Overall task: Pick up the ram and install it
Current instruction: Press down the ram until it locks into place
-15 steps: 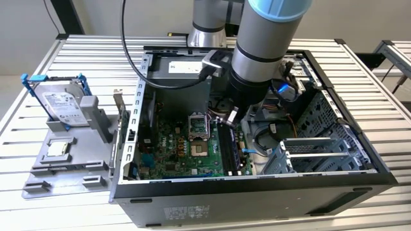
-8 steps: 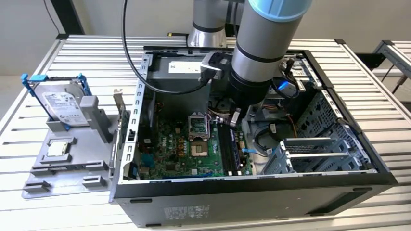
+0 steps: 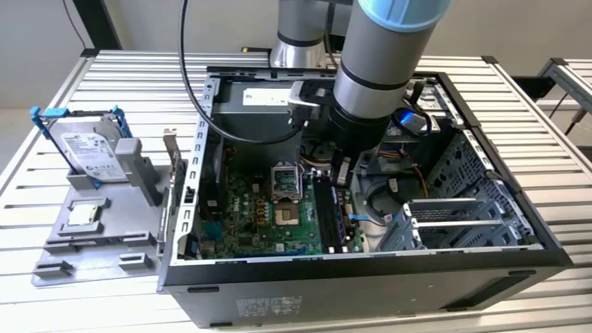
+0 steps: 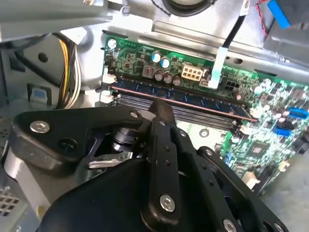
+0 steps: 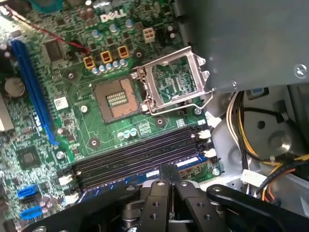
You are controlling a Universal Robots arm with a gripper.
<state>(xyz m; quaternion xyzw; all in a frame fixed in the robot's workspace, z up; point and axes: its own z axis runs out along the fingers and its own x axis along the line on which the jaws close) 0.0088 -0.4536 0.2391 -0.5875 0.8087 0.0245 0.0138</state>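
Note:
The ram [image 4: 203, 102] is a long dark stick lying in the memory slot at the edge of the green motherboard. It also shows as a blue-labelled strip [image 5: 189, 162] in the first wrist view. My gripper [image 5: 169, 169] is inside the open computer case [image 3: 370, 277]. Its black fingers are shut together, with their tips set crosswise on the ram's top edge toward its end by the cables. In the exterior view the gripper [image 3: 344, 177] hangs over the memory slots, to the right of the processor socket.
The processor socket [image 5: 117, 99] stands open with its metal frame [image 5: 176, 82] flipped up. Yellow and black cables [image 5: 244, 135] run beside the slots. Outside the case, on the exterior view's left, a grey holder [image 3: 55, 260] carries the hard drive [image 3: 88, 149] and a square chip [image 3: 83, 214].

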